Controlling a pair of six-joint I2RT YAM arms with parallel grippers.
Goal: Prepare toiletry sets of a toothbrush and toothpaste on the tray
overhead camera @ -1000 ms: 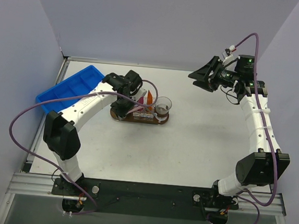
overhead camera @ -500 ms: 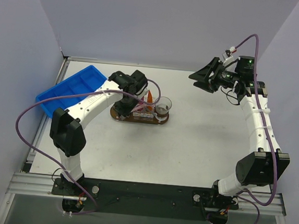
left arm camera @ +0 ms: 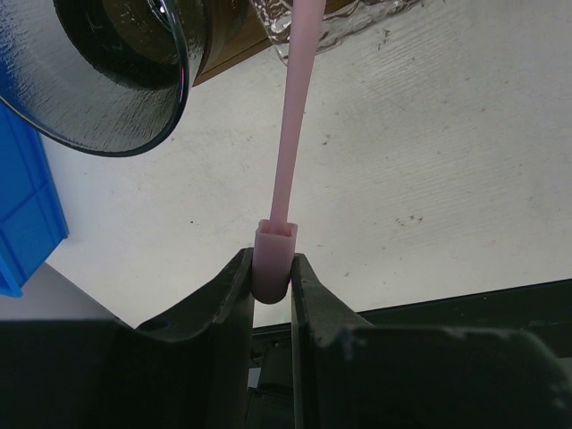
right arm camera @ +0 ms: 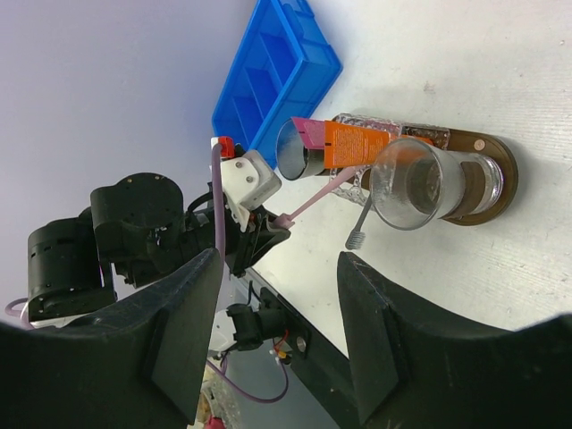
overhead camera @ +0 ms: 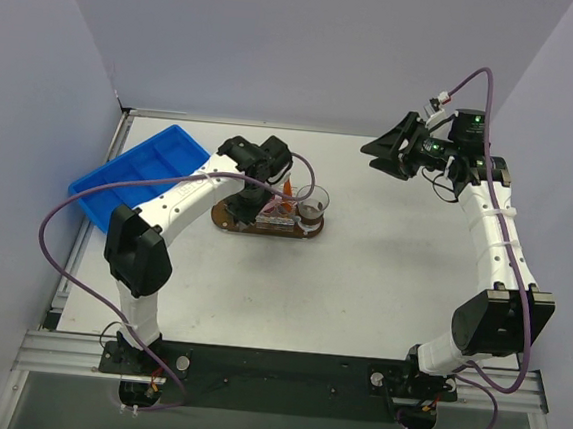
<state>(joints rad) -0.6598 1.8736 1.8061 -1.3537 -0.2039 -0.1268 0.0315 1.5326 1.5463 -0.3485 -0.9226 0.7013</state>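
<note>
Left gripper point(left arm camera: 271, 279) is pinching the butt end of the pink toothbrush point(left arm camera: 290, 116), jaws pressed onto it. I am holding the brush slanted, its far end reaching over the tray's edge. Right gripper point(overhead camera: 372, 152) is hanging spread and empty over the far right of the table point(overhead camera: 381, 283), well apart from the work.

- Blue bin point(right arm camera: 277, 71) is sitting at the far left, beside the tray.
- Tray point(right arm camera: 494, 154) is carrying two cups side by side.
- Clear holder beside the clear cup is holding a lavender toothbrush point(right arm camera: 362, 219).
- The same holder is holding the toothpaste point(right arm camera: 353, 143), the orange tube leaning out of its mouth.

Step in hand, as I am judging it: I am delivering the pink brush to the holder with the tube, to complete that set. The brush head is hidden, so I cannot tell how far it is inside the holder.

Next move is letting go of the brush in the clear holder.
</note>
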